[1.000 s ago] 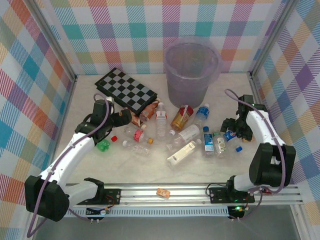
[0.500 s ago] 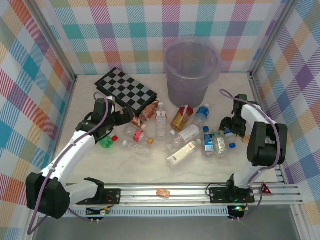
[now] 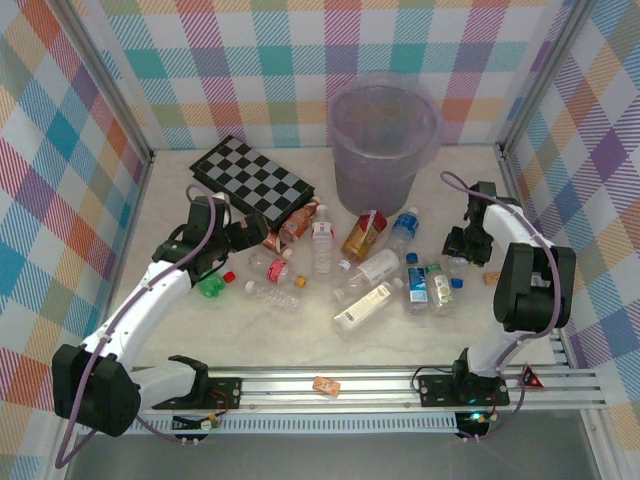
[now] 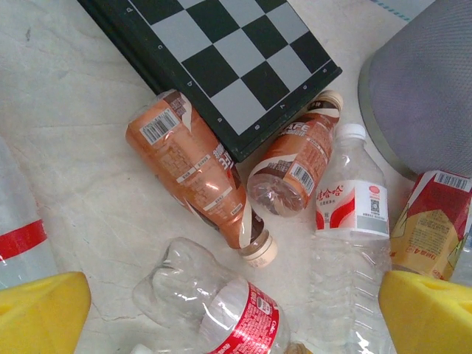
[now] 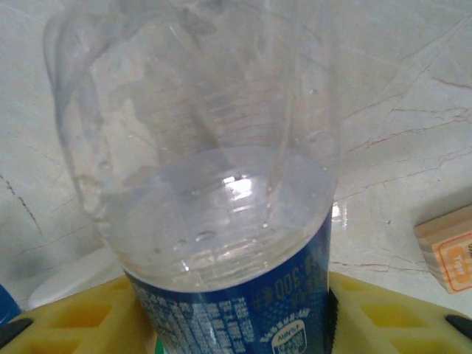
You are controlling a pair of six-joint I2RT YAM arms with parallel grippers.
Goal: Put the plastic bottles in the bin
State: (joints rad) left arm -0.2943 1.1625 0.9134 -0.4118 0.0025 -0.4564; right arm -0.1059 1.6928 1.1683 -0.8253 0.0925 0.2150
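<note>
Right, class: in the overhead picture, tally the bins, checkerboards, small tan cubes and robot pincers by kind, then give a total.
Bin: 1
Checkerboard: 1
Tan cubes: 2
Pincers: 2 (left pincer, right pincer)
Total: 6

An orange-brown bottle [image 4: 192, 173] and a second orange-brown bottle [image 4: 295, 166] lie beside the checkerboard [image 4: 221, 51] on the table [image 4: 88, 147], a white-capped bottle [image 4: 350, 214] lies near the bin [image 4: 428, 88], and a red-labelled bottle [image 4: 214, 302] shows between the left hand's [image 4: 234, 317] wide-spread yellow fingers [image 4: 40, 313].
</note>
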